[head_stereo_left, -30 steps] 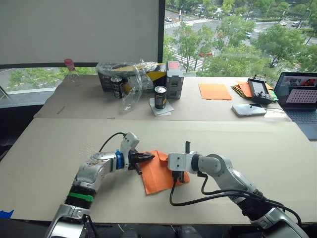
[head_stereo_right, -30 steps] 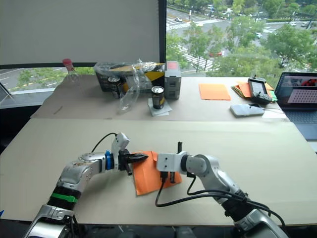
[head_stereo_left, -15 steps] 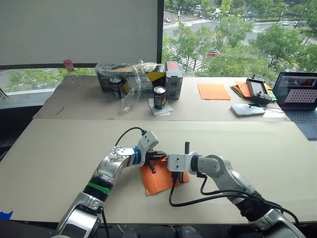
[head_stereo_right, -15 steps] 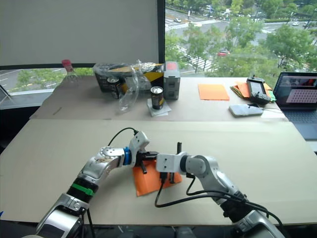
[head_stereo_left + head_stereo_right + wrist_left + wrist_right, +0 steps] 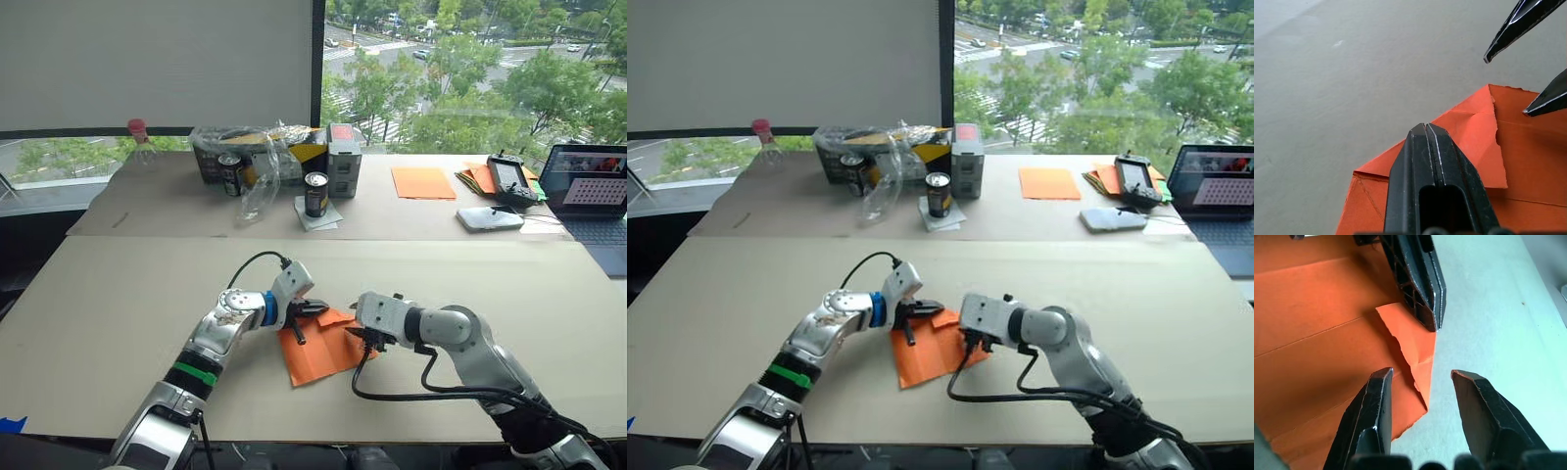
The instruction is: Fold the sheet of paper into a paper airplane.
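**End effectors at the folded corner**

Left end effector [image 5: 1426, 128], fingers pressed together, rests its tip on the sheet of paper [image 5: 323, 350] beside a folded-over corner. Right end effector [image 5: 1420, 377], fingers apart, straddles the sheet's edge. Sheet lies flat on the tabletop [image 5: 118, 304].

My arms are silver-grey metal shells with rounded joints; the left arm [image 5: 211, 338] carries a blue ring at the wrist and a green band lower on the forearm. White blocks sit behind both my left gripper [image 5: 321, 309] and my right gripper [image 5: 361, 335], each trailing a looping black cable. My fingers [image 5: 1374, 423] are glossy black tapered wedges with pale worn edges.
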Available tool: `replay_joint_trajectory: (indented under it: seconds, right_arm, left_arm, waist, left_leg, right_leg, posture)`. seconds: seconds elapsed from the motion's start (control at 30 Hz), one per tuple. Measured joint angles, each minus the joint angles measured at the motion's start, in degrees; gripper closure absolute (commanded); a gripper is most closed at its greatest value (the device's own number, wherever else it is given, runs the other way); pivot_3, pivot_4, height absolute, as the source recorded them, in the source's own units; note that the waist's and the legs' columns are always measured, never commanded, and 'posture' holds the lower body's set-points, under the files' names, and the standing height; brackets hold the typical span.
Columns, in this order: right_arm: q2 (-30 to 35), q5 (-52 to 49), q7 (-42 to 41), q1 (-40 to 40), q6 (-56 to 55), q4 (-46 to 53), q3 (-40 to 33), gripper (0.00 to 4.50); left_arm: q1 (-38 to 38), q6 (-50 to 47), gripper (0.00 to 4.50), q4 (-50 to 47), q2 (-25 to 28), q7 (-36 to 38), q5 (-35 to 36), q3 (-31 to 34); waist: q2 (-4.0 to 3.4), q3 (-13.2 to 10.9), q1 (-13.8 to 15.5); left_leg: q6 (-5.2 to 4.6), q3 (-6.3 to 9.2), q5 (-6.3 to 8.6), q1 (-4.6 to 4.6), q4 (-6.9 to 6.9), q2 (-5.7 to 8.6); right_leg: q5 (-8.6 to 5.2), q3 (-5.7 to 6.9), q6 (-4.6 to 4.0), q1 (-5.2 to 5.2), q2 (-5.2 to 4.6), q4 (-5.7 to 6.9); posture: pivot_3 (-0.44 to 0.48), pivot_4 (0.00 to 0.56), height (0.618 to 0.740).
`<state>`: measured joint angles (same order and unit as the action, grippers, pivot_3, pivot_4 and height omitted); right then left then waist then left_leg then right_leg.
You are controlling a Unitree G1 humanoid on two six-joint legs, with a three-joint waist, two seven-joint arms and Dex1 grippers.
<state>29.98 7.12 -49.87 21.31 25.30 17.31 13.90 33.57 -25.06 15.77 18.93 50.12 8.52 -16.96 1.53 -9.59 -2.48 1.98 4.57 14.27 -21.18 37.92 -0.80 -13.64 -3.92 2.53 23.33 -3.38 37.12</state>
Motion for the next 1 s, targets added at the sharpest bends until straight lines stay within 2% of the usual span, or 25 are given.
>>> replay_joint_trajectory:
  seconds: [0.13, 0.53, 0.73, 1.0]
  right_arm:
    - [-2.6, -2.2, 2.7, 1.6, 3.1, 0.0, -2.5, 4.49]
    - [-12.7, -4.0, 11.5, -0.6, 6.4, -10.5, 1.0, 4.49]
    - [-12.6, -4.4, 14.3, -2.9, 7.4, -8.7, 0.5, 4.49]
    - [-6.6, -6.6, 15.5, -8.9, 9.4, -4.0, -4.2, 4.49]
  left_arm:
    - [-0.4, -0.1, 4.5, -0.3, -0.5, -0.1, 0.0, 0.1]
    - [-1.9, -1.3, 4.5, -2.6, -0.5, -0.8, 0.0, 0.7]
    - [-2.2, -1.4, 4.5, -2.9, -0.5, -1.2, 0.0, 0.7]
    - [-2.2, -1.4, 4.5, -2.6, -0.7, -1.1, 0.0, 0.6]
  waist:
    - [0.0, 0.0, 0.0]
    - [-0.01, 0.0, 0.0]
    - [-0.05, 0.2, 0.1]
    - [-0.08, 0.4, 0.6]
  left_leg:
    - [-0.01, 0.01, 0.01, 0.08, -0.01, 0.0]
    - [-0.02, 0.01, 0.02, 0.07, -0.03, 0.0]
    - [-0.03, 0.01, 0.02, 0.1, -0.03, 0.0]
    - [-0.02, 0.01, 0.03, 0.13, -0.03, 0.02]
  right_leg:
    - [-0.02, 0.01, 0.02, -0.12, 0.0, -0.05]
    - [-0.02, 0.01, 0.02, -0.1, -0.01, -0.06]
    - [-0.03, 0.01, 0.04, -0.15, -0.01, -0.07]
    - [-0.09, 0.01, 0.15, -0.26, -0.03, -0.14]
  posture:
    - [0.0, 0.15, 0.73]
    - [0.0, 0.15, 0.73]
    - [0.0, 0.15, 0.73]
    - [0.0, 0.15, 0.73]
